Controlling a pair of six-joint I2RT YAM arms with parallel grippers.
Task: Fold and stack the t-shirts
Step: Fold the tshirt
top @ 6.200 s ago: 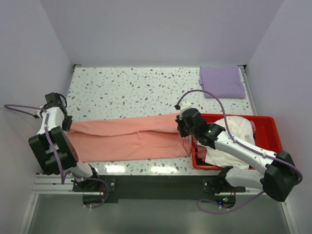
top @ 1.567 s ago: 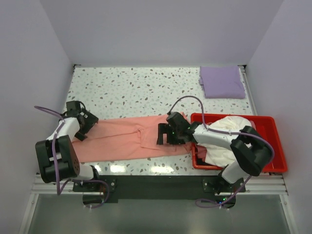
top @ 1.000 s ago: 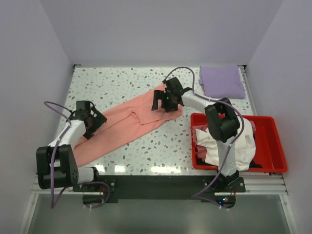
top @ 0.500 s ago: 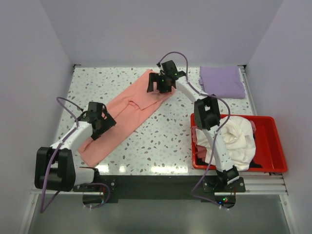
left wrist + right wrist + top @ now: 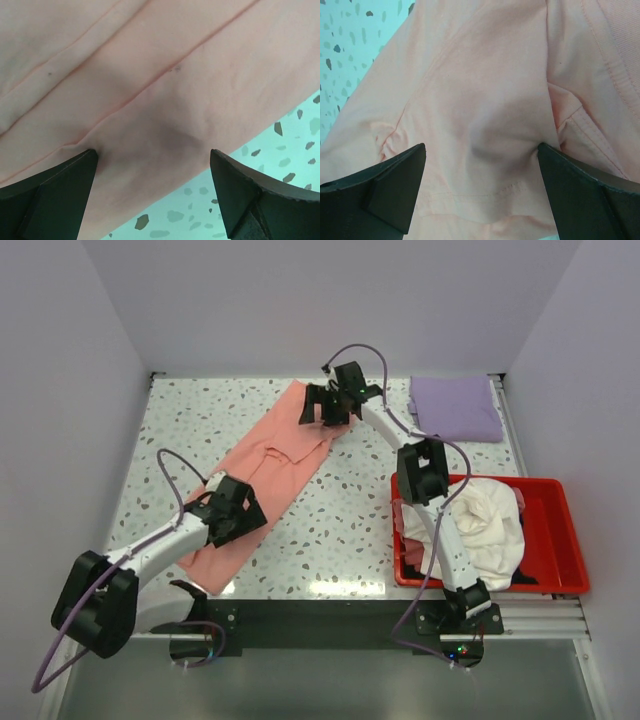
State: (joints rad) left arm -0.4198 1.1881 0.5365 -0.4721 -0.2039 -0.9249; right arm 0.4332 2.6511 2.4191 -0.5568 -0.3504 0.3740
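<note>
Left claw (image 5: 238,510) spread wide, gripping nothing, over the near end of the pink shirt (image 5: 272,462); it runs diagonally to the desk's (image 5: 200,410) far edge, right claw (image 5: 325,408) likewise spread there; bare desk beyond; lavender shirt (image 5: 456,408) far-right corner; red bin (image 5: 556,540) near-right edge.

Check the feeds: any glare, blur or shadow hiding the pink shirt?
Top external: sharp, glare patches at the near edge of the table. Left wrist: salmon-pink shirt in focus, soft shadow at the open left pincer. Right wrist: stitching crisp, a similar shadow at the open right pincer.
</note>
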